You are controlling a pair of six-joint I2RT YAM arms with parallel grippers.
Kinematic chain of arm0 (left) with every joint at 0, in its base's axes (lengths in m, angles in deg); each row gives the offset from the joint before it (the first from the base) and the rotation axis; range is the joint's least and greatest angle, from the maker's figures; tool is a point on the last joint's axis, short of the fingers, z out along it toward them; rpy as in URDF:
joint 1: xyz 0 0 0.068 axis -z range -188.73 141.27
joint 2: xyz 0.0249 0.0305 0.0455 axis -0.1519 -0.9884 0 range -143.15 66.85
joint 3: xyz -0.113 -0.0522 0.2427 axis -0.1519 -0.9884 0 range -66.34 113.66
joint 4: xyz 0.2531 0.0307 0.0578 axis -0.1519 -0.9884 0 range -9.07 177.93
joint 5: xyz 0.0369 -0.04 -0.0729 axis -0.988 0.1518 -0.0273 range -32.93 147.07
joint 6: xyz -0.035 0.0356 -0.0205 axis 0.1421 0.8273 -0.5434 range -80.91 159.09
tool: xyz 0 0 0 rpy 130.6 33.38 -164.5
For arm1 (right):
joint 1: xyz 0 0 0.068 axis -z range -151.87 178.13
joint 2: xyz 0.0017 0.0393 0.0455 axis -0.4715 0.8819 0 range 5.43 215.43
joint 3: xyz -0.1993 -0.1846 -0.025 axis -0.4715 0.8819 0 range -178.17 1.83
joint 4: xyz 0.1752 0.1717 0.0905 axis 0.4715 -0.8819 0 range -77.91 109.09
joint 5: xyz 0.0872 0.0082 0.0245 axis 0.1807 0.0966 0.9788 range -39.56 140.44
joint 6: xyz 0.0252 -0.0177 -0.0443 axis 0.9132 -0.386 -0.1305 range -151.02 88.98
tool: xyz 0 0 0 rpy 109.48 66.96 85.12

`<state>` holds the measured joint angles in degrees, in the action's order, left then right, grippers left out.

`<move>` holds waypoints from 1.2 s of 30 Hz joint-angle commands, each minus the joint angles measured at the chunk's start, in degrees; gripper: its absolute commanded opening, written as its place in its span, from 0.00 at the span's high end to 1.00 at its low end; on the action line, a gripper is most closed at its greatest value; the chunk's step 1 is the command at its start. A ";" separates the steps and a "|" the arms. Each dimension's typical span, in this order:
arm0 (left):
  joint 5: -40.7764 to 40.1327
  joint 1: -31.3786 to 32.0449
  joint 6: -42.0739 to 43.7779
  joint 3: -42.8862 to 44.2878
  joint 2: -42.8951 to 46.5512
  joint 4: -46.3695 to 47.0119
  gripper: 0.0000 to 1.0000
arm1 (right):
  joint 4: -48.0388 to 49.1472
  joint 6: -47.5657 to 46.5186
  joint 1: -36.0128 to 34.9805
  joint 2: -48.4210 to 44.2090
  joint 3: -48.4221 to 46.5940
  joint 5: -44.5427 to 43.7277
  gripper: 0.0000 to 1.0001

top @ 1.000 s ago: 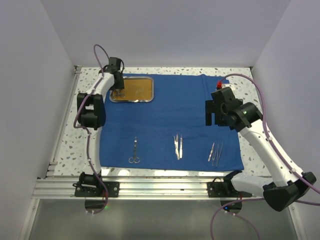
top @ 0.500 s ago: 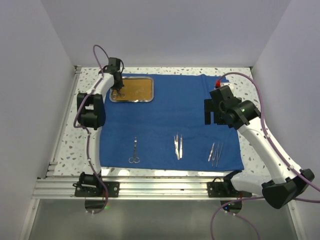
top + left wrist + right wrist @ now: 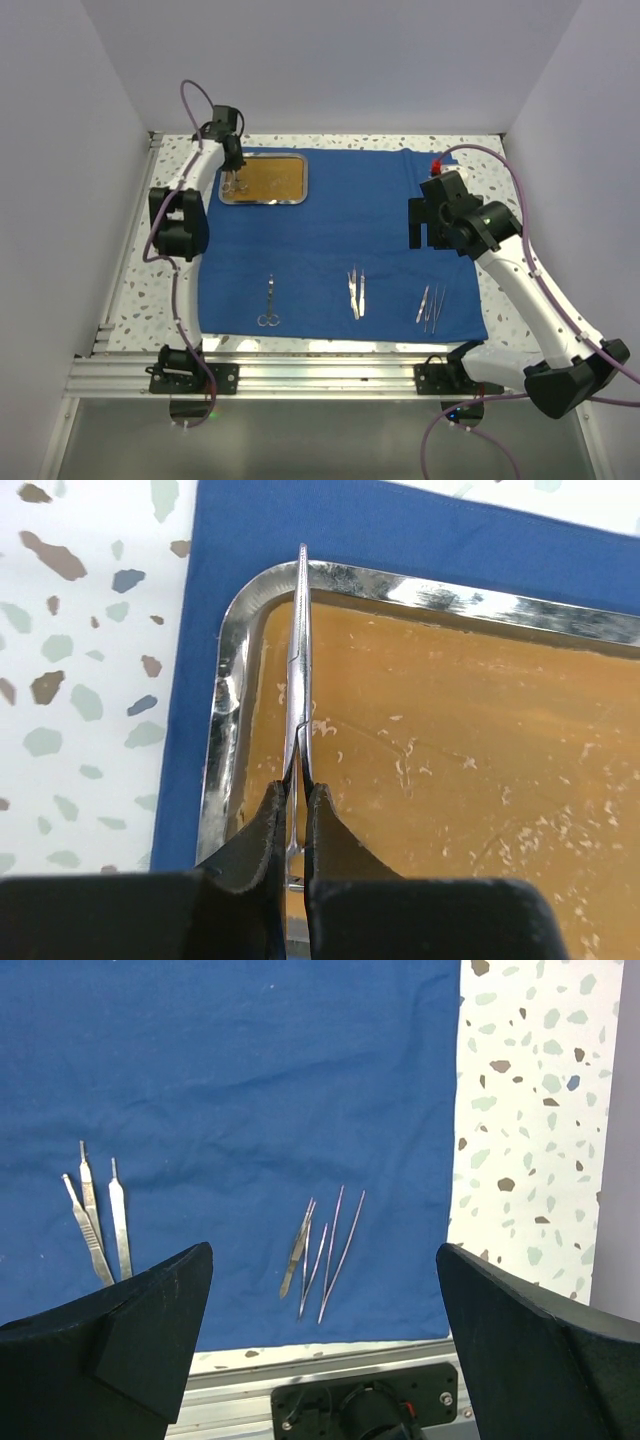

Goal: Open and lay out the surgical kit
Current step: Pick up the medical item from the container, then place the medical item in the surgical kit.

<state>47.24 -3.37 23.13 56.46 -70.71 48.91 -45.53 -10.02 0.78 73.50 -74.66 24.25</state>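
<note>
The royal-blue cloth (image 3: 340, 240) lies spread flat on the table. The steel tray (image 3: 264, 180) with its orange-brown base sits on the cloth's far left corner. My left gripper (image 3: 295, 798) is over the tray's left end, shut on thin silver forceps (image 3: 297, 670) that point at the tray's rim (image 3: 226, 720). Ring-handled forceps (image 3: 270, 301), scalpels (image 3: 356, 292) and tweezers (image 3: 431, 306) lie in a row near the cloth's front edge. My right gripper (image 3: 325, 1290) hangs wide open and empty above the tweezers (image 3: 325, 1250) and scalpels (image 3: 98, 1220).
Bare speckled tabletop (image 3: 150, 280) borders the cloth on the left and right (image 3: 530, 1110). An aluminium rail (image 3: 320, 375) runs along the near edge. White walls enclose the table on three sides.
My left gripper has shifted slightly left and back over the tray's left end. The right arm moved slightly a second ago and has held still since.
</note>
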 commanded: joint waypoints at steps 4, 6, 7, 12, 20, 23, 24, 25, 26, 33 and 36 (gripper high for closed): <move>-1.77 1.05 -0.65 -7.73 17.02 -0.27 1.00 | 2.83 0.10 -0.07 -2.59 0.20 1.14 0.02; -2.48 3.06 -0.64 -17.48 21.60 1.14 1.00 | 3.53 -0.16 -0.07 -2.94 0.81 1.76 0.02; -2.83 3.77 -0.73 -21.08 26.50 1.75 1.00 | 3.80 -0.25 0.02 -3.29 1.08 2.37 0.02; -2.05 10.08 -6.43 -46.30 43.38 3.43 1.00 | 6.08 -0.60 0.02 -4.53 3.44 5.36 0.02; -0.46 20.46 -19.18 -76.53 63.10 3.60 1.00 | 7.75 -1.30 -0.07 -6.28 4.77 9.67 0.02; -1.33 23.80 -23.31 -81.74 68.29 3.43 1.00 | 7.75 -1.13 -0.51 -6.72 5.73 10.64 0.02; -2.64 25.21 -24.63 -81.85 69.52 3.26 1.00 | 7.75 -0.70 -0.59 -7.16 6.17 11.07 0.02; -2.83 26.35 -25.60 -81.76 69.70 2.99 1.00 | 7.75 -0.34 -0.60 -7.34 6.44 12.21 0.02; -2.83 27.84 -26.48 -81.67 69.79 2.29 1.00 | 7.75 0.27 -0.68 -7.52 6.61 12.83 0.02; -4.32 30.05 -28.68 -82.46 69.80 2.03 0.94 | 6.61 1.07 -0.68 -9.18 6.18 13.28 0.03; -5.72 30.05 -28.42 -80.71 69.70 -0.69 0.61 | 5.74 0.72 -0.68 -10.24 6.17 12.31 0.03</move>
<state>44.56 26.36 -3.52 -25.77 -1.71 49.23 -39.68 -9.54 0.39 64.91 -68.08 36.62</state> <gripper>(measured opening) 0.324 0.974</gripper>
